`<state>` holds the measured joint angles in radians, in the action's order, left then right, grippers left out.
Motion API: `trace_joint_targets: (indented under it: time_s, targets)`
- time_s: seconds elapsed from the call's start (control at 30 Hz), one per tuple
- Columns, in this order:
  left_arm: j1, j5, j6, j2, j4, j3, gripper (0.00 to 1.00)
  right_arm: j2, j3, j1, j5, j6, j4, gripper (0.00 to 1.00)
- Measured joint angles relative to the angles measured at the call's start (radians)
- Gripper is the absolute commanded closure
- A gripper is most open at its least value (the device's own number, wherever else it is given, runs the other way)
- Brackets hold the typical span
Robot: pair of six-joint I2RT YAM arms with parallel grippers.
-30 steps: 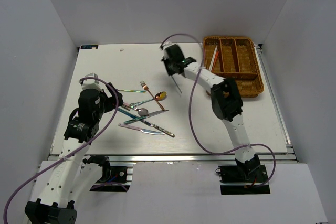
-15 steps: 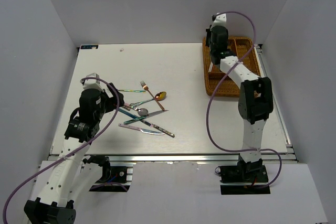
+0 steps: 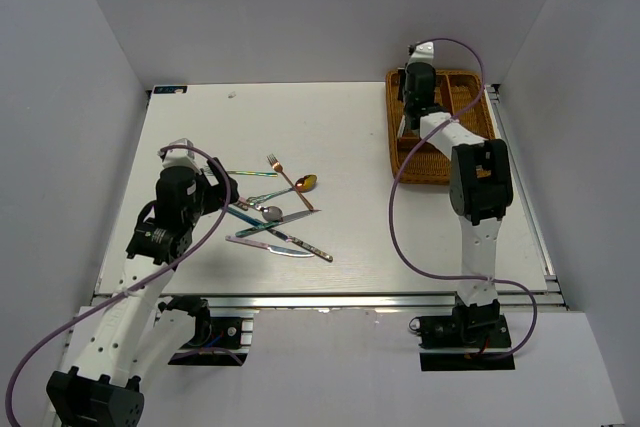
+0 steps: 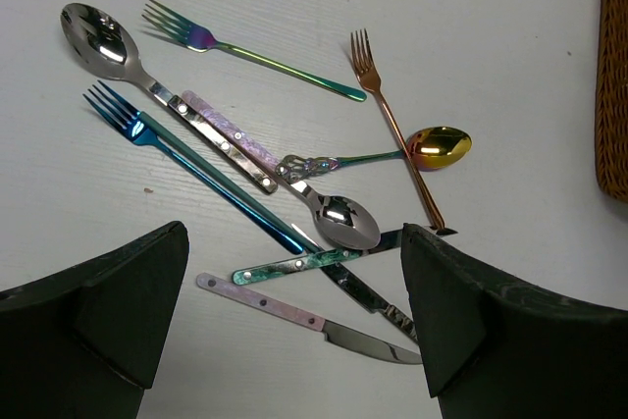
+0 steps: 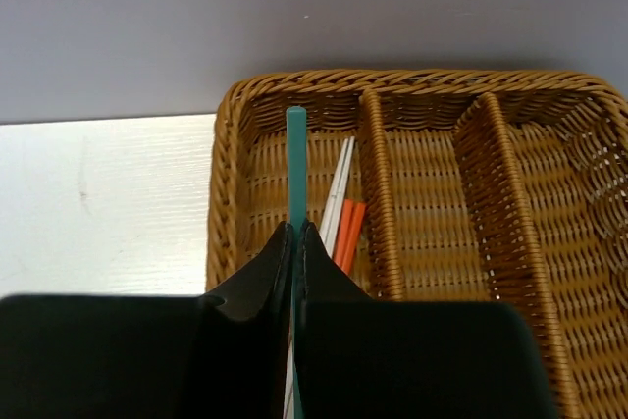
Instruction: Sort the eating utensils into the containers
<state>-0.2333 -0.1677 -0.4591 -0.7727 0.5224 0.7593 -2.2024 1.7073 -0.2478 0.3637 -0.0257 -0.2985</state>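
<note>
White bench [image 3: 400,237], seen from above. Two arms are mounted at its 6 o'clock edge. The left arm [image 3: 165,217] reaches to about 8 o'clock of the bench centre. The right arm [image 3: 478,187] stretches toward 1 o'clock.

The brown wicker tray [image 3: 470,169] lies in the bench's 1 o'clock corner, with the right arm's wrist over its 10 o'clock part.

Loose utensils lie in a crossed heap at about 9 o'clock of the bench centre, well apart from the tray. In the left wrist view they are:
- a blue fork [image 4: 186,159] running from 10 to 4 o'clock
- a silver spoon with a dark handle [image 4: 98,38] just beside it
- a green-purple fork [image 4: 255,56] at 12 o'clock
- a copper fork [image 4: 392,125] at 2 o'clock, crossing a gold-bowled spoon [image 4: 439,146]
- a second silver spoon [image 4: 339,218] at the centre
- a green-handled knife [image 4: 294,264] and a pink-handled knife [image 4: 294,313] toward 6 o'clock

The left jaws are spread wide above this heap and hold nothing.

In the right wrist view the right jaws are pressed together, pinching a teal chopstick [image 5: 295,164]. It points to 12 o'clock over the tray's left-most long slot. In that slot lie a white chopstick [image 5: 339,183] and orange-red chopsticks [image 5: 350,228], just beside the teal one at its 3 o'clock side.
</note>
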Motion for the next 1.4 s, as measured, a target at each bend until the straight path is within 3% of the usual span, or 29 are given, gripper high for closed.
trace_joint_targets:
  time_s: [0.07,0.1,0.17,0.3,0.33,0.53,0.67,0.77,0.97,1.4]
  targets:
    - [0.000,0.000,0.000,-0.006,0.000,0.000,0.02,0.000,0.002,0.008,0.000,-0.001,-0.002,0.91]
    - [0.000,0.000,0.001,-0.009,0.000,0.000,0.02,0.000,0.004,0.010,0.000,-0.002,-0.002,0.70]
    - [0.000,0.000,0.002,-0.010,0.000,0.000,0.02,0.000,0.008,0.015,0.003,-0.014,0.004,0.46]
    - [0.000,0.000,0.003,-0.009,0.000,0.000,0.02,0.000,0.027,0.018,0.007,-0.041,0.048,0.23]
    - [0.000,0.000,0.003,-0.009,0.000,0.000,0.02,0.000,0.039,0.017,0.004,-0.050,0.074,0.11]
    - [0.000,0.002,0.004,-0.007,0.000,0.000,0.02,0.010,0.222,-0.027,-0.063,-0.088,0.368,0.15]
    - [0.000,0.003,0.006,-0.002,0.000,0.000,0.02,0.034,0.364,-0.130,-0.230,-0.074,0.565,0.28]
    - [0.000,0.003,0.006,0.000,0.000,0.000,0.02,0.085,0.327,-0.276,-0.317,-0.048,0.631,0.43]
    - [0.000,0.003,0.006,-0.001,0.001,0.000,0.02,0.046,0.241,-0.536,-0.384,-0.020,0.696,0.49]
    - [0.000,0.000,0.006,0.009,0.001,0.000,0.02,-0.121,0.276,-0.569,-0.314,-0.012,0.790,0.57]
